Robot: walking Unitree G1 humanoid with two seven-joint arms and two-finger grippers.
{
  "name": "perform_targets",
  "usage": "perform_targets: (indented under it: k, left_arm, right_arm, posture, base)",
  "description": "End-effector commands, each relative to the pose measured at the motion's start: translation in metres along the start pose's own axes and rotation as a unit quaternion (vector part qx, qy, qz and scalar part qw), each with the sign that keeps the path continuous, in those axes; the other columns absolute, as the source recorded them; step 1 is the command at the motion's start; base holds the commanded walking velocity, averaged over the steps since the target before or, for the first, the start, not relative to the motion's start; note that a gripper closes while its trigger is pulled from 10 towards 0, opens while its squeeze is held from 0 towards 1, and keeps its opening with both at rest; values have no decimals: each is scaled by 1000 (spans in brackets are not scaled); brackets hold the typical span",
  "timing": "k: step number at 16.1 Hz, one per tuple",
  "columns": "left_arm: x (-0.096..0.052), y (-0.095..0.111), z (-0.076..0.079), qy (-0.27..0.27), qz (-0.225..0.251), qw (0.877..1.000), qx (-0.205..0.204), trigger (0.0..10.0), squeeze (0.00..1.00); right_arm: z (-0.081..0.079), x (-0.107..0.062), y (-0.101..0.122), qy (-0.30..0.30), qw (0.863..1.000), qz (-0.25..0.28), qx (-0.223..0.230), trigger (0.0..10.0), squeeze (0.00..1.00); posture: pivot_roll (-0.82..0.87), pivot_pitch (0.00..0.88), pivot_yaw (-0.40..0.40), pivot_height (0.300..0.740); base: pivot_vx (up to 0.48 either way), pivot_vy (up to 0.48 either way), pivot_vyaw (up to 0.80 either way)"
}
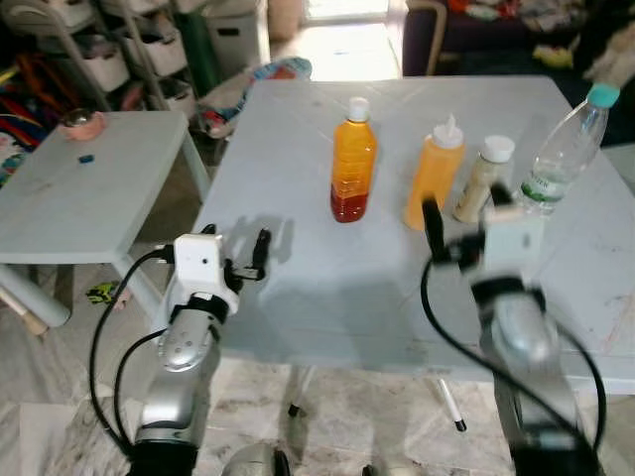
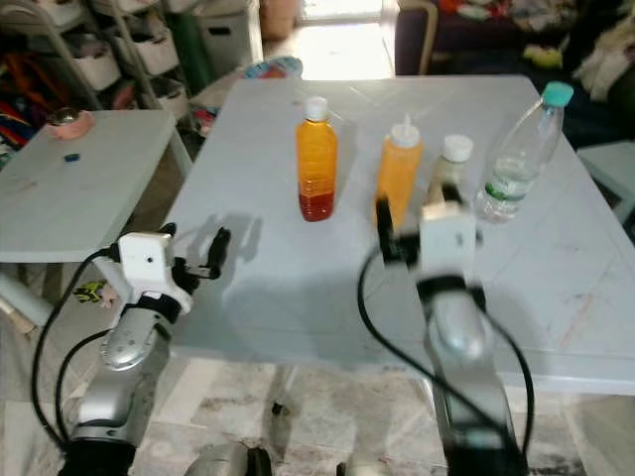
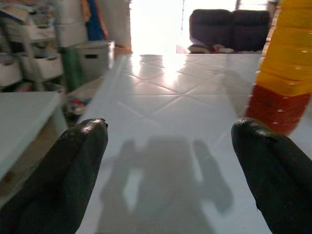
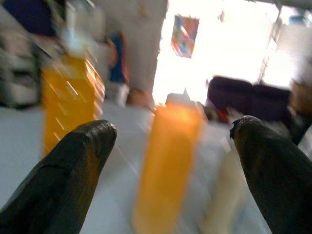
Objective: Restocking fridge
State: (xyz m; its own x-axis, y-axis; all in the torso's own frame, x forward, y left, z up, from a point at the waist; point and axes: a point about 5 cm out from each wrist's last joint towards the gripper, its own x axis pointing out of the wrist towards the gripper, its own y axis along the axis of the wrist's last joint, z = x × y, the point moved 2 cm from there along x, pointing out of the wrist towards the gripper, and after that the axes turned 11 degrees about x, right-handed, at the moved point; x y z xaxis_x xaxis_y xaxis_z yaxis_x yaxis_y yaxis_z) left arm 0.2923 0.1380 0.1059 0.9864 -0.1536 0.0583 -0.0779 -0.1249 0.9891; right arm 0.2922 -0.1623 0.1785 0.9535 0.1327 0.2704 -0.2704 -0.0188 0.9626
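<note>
Four bottles stand in a row across the white table: an orange juice bottle with a white cap, a yellow squeeze bottle, a cream bottle and a clear water bottle with a teal cap. My right gripper is open just in front of the yellow squeeze bottle, which sits in line between its fingers without touching them. Over the table's left front edge my left gripper is open and holds nothing. The juice bottle is ahead of it, to its right.
A smaller white table stands to the left with a pink bowl on it. Storage shelves with bins fill the back left. A dark sofa stands beyond the table.
</note>
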Motion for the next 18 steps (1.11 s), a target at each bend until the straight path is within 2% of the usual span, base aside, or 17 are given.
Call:
perform_targets:
  k: [1,3,6,8,12,18]
  left_arm:
    - [0,-1,-4,6,-5,1000,5,10000,0]
    - [0,-1,-4,9,-4,1000,6,10000,0]
    - [0,-1,-3,12,-4,1000,7,10000,0]
    - [1,0,-4,14,-3,1000,8,10000,0]
    - [2,2,-6,15,-1,1000,11,10000,0]
    - [3,5,-4,11,2,1000,9,10000,0]
  right_arm:
    - [-2,3,-3,12,1000,-11,5,10000,0]
    - [-11,19,7,54,999,4,0,10000,0]
    - [-19,30,12,91,996,13,-13,10000,0]
    - [-14,39,16,81,997,20,2,10000,0]
    - [-6,45,19,57,998,33,-1,10000,0]
    - [-3,53,31,52,996,65,-29,10000,0]
  posture:
    - [-78,64,61,740]
    - [-72,65,58,740]
    - [-66,65,56,740]
    - [-56,66,57,740]
    - [-49,67,62,740]
    - [-43,77,64,740]
  base:
    - [0,0,0]
    - [0,0,0]
    - [0,0,0]
    - [0,0,303]
    - [0,0,706]
    - [0,0,0]
